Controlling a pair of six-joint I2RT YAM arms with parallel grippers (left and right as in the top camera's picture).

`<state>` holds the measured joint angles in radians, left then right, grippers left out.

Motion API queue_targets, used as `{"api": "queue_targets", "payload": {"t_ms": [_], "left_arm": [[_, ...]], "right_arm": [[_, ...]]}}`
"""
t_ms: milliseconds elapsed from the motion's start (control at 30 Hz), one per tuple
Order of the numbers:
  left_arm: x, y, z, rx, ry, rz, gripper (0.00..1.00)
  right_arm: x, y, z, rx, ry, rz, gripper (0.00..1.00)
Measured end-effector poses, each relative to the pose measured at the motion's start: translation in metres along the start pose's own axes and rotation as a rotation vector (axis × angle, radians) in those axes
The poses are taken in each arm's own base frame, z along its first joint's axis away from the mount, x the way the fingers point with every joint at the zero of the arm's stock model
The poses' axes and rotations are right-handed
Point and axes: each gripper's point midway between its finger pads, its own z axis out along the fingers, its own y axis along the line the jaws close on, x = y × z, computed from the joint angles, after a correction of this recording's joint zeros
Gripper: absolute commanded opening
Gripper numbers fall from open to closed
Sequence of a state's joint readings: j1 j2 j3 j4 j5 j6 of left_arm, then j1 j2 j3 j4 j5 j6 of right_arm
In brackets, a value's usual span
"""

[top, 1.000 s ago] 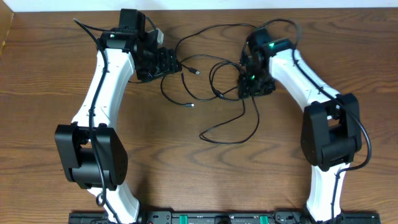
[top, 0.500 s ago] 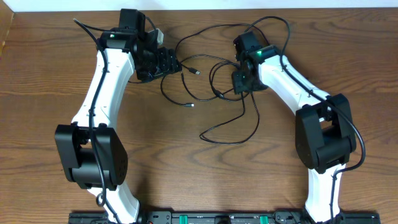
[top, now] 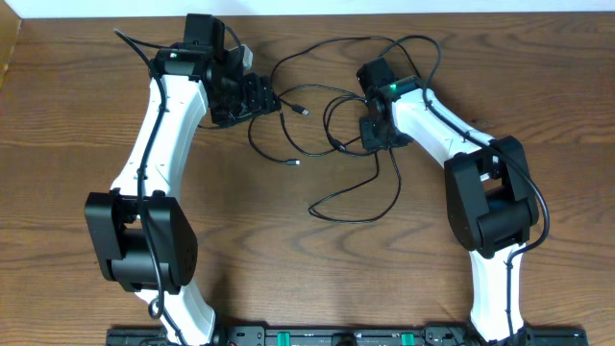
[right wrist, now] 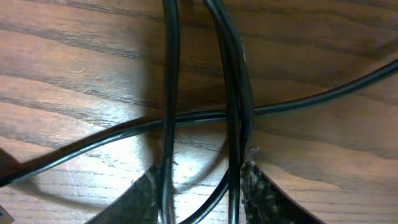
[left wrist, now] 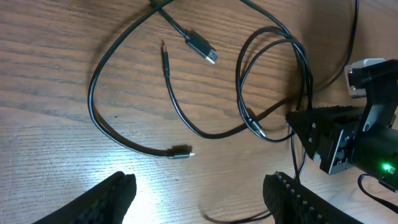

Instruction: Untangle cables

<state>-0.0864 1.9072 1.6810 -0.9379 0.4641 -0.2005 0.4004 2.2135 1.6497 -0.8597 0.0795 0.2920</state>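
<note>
Several thin black cables (top: 332, 115) lie looped and crossed on the wooden table between my arms, with a long strand (top: 370, 207) trailing toward the front. In the left wrist view a flat plug (left wrist: 208, 53) and a small plug (left wrist: 182, 153) end two cords. I see no white cord. My left gripper (top: 258, 96) (left wrist: 199, 199) is open and empty, just left of the tangle. My right gripper (top: 370, 135) (right wrist: 199, 199) is low over the tangle's right side, its fingers apart with black strands (right wrist: 233, 93) running between them, not pinched.
The thicker black cord of the right arm arcs above the tangle (top: 423, 43). The table's back edge (top: 307, 12) runs close behind both grippers. The right gripper's body shows in the left wrist view (left wrist: 339, 140).
My right gripper has moved down onto the right side of the tangle, and its arm swung left. The cables have hardly shifted. The left arm has not moved.
</note>
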Motion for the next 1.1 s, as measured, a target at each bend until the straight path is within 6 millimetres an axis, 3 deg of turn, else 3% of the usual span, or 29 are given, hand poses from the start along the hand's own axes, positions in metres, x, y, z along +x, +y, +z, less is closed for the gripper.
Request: {"api": "queue_targets", "payload": {"t_ms": [100, 367, 500, 633, 667, 733, 767, 800, 867, 933, 1033, 1100], "left_arm": [[0.0, 0.0, 0.0, 0.0, 0.0, -0.001, 0.71], [0.0, 0.0, 0.0, 0.0, 0.0, 0.0, 0.71], [0.0, 0.0, 0.0, 0.0, 0.0, -0.001, 0.71], [0.0, 0.0, 0.0, 0.0, 0.0, -0.001, 0.71], [0.0, 0.0, 0.0, 0.0, 0.001, 0.0, 0.71], [0.0, 0.0, 0.0, 0.0, 0.001, -0.001, 0.71], [0.0, 0.0, 0.0, 0.0, 0.0, -0.001, 0.71], [0.0, 0.0, 0.0, 0.0, 0.0, 0.0, 0.71], [0.0, 0.0, 0.0, 0.0, 0.001, -0.001, 0.71], [0.0, 0.0, 0.0, 0.0, 0.001, 0.0, 0.71], [0.0, 0.0, 0.0, 0.0, 0.0, 0.0, 0.71], [0.0, 0.0, 0.0, 0.0, 0.0, 0.0, 0.71]], "right_arm": [[0.003, -0.001, 0.0, 0.003, 0.011, 0.018, 0.01], [0.018, -0.005, -0.007, -0.001, 0.096, 0.019, 0.01], [-0.001, -0.016, -0.038, -0.034, 0.087, 0.026, 0.01], [-0.044, -0.035, -0.122, -0.103, -0.073, 0.042, 0.01], [-0.058, -0.045, -0.159, -0.123, -0.154, 0.056, 0.01], [-0.071, -0.056, -0.196, -0.138, -0.247, 0.074, 0.01], [-0.083, -0.073, -0.243, -0.152, -0.372, 0.101, 0.01], [-0.089, -0.088, -0.277, -0.153, -0.463, 0.125, 0.01], [-0.094, -0.116, -0.335, -0.15, -0.622, 0.169, 0.01], [-0.093, -0.141, -0.379, -0.134, -0.743, 0.209, 0.01], [-0.082, -0.181, -0.439, -0.092, -0.908, 0.273, 0.01], [-0.074, -0.201, -0.468, -0.062, -0.989, 0.305, 0.01]]}}
